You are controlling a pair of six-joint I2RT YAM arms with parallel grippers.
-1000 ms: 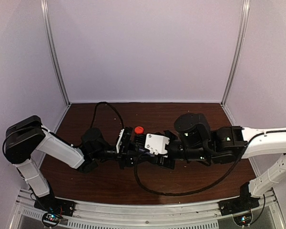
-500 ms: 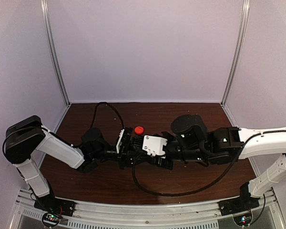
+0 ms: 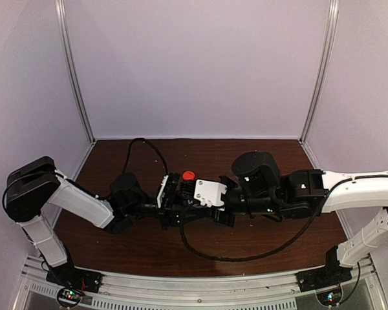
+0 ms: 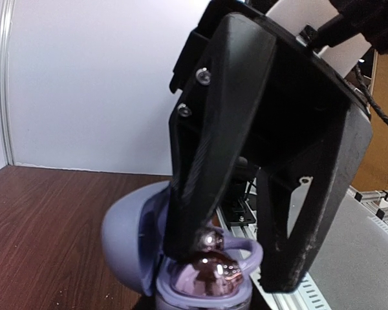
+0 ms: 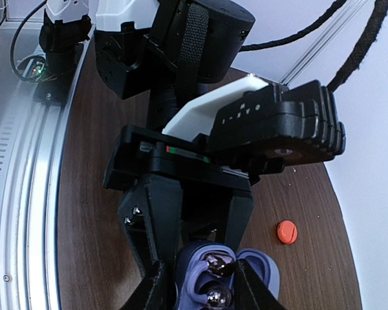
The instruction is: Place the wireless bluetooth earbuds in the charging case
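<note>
**Lilac case held open between two black tools**

The charging case [image 4: 126,239] is a rounded, matte lilac shell, hinged open with its lid tipped back to one side. It sits at the middle of the worktop [image 3: 149,245], a dark brown surface with wood grain. Its inner tray is glossy and pink-tinted, throwing back small highlights.

One earbud lies in the tray, showing as two shiny, silvery balls. A thin lilac loop joins the two.

The left tool [image 5: 197,284], made of angular black plastic with a white plate on top, pinches the case from both sides. The right tool [image 4: 233,268] reaches down over the open tray with its wedge-shaped fingers spread. One fingertip is right against the silvery earbud, and the other stands apart from it.

A small red disc [image 3: 189,175] lies flat on the wood just behind the tools. A black cable [image 3: 213,255] loops across the worktop in front of them.
</note>
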